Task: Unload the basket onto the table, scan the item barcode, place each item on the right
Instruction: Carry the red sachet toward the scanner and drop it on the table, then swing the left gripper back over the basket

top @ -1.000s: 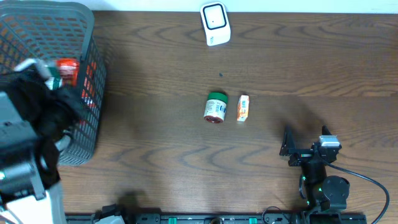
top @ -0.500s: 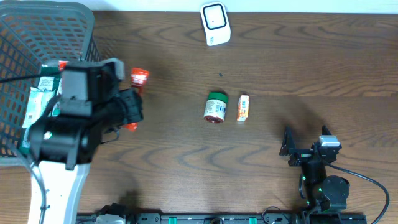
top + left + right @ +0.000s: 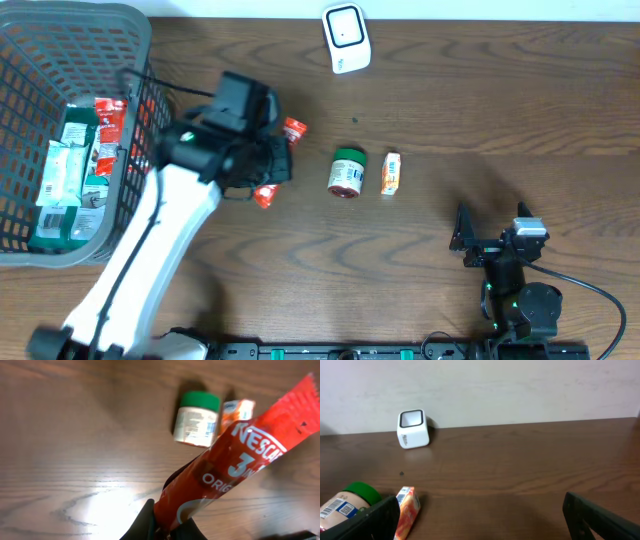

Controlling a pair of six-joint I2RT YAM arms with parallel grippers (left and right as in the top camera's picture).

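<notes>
Sachet (image 3: 235,465): clenched around its middle in your left gripper (image 3: 161,525), held between basket (image 3: 140,60) and jar (image 3: 347,172), probably free-hanging so its barcode can face the scanner (image 3: 346,38). Right gripper (image 3: 490,240): released, empty, parked well apart.

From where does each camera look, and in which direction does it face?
Overhead: above the table, looking straight down; shows the left gripper holding a red sachet and the open right gripper.
Left wrist: on the left wrist, looking down along the sachet at the table; its fingers show at the bottom.
Right wrist: low over the table, facing level toward the white scanner and wall; its fingers frame the bottom.
Shared: all three show the green-lidded jar and orange box.
</notes>
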